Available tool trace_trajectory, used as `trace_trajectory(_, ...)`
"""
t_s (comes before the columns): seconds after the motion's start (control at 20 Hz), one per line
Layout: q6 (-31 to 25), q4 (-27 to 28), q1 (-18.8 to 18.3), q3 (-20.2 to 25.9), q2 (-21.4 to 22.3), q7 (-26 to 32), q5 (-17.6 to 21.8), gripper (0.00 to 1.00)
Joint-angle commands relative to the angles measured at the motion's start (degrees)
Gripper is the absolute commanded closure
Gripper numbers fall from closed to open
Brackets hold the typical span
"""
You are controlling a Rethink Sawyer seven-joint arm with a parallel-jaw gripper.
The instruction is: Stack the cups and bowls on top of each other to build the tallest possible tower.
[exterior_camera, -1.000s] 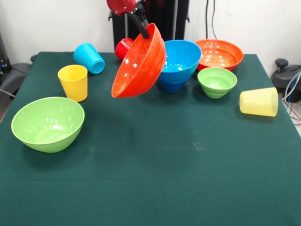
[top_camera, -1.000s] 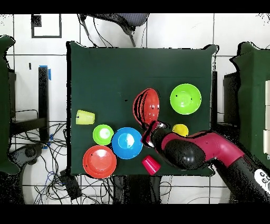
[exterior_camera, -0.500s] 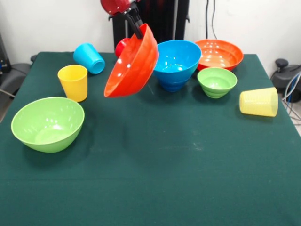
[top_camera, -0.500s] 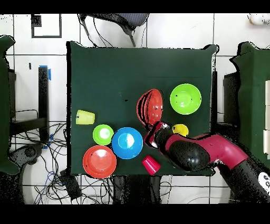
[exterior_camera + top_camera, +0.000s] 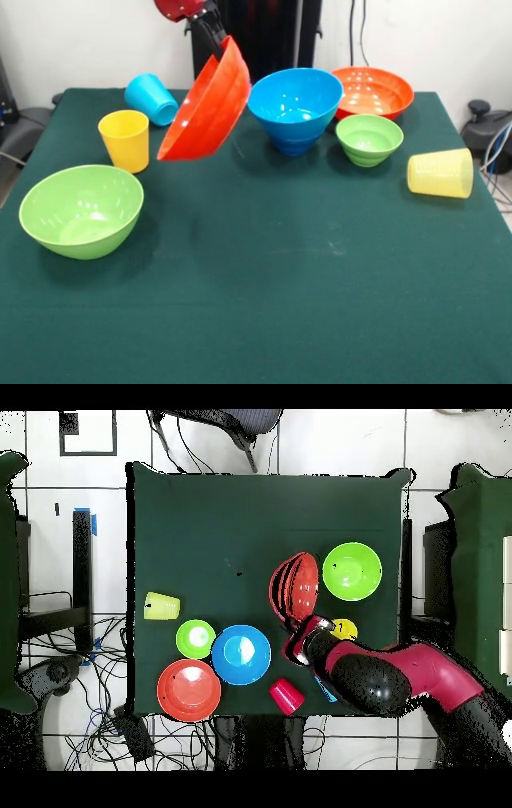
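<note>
My gripper (image 5: 216, 40) is shut on the rim of an orange-red bowl (image 5: 206, 104), which hangs steeply tilted above the table, between the yellow cup (image 5: 125, 140) and the big blue bowl (image 5: 294, 102). Overhead, the held bowl (image 5: 296, 587) is beside the big green bowl (image 5: 351, 571), with the gripper (image 5: 303, 631) near the yellow cup (image 5: 343, 629). The big green bowl (image 5: 82, 210) rests at front left. A second orange-red bowl (image 5: 372, 90) and a small green bowl (image 5: 369, 138) sit right. No tower is in view.
A light blue cup (image 5: 151, 98) lies on its side at back left. A ribbed pale yellow cup (image 5: 440, 173) lies near the right edge. The red cup (image 5: 286, 696) shows only overhead, by the table edge next to the arm (image 5: 390, 679).
The gripper has carried the tilted orange-red bowl away from the blue bowl, leftwards in the front view, towards the yellow cup and big green bowl. The red cup is now hidden behind it.
</note>
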State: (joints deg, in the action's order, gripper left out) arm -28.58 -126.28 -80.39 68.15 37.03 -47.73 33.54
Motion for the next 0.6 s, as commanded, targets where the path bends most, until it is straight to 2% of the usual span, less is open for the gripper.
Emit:
trace_trajectory(0.05, 1.7, -2.47, 2.32, 0.92, -5.11, 0.55, 3.22, 1.0)
trace_trajectory(0.2, 1.27, -2.67, 3.27, 0.31, -2.96, -1.04, 3.16, 1.0)
trace_trajectory(0.4, -1.67, -0.62, 1.55, 0.94, -4.85, 1.26, 1.23, 1.0)
trace_trajectory(0.6, -3.72, -0.55, 0.04, 3.63, -3.6, 1.1, -1.71, 1.0)
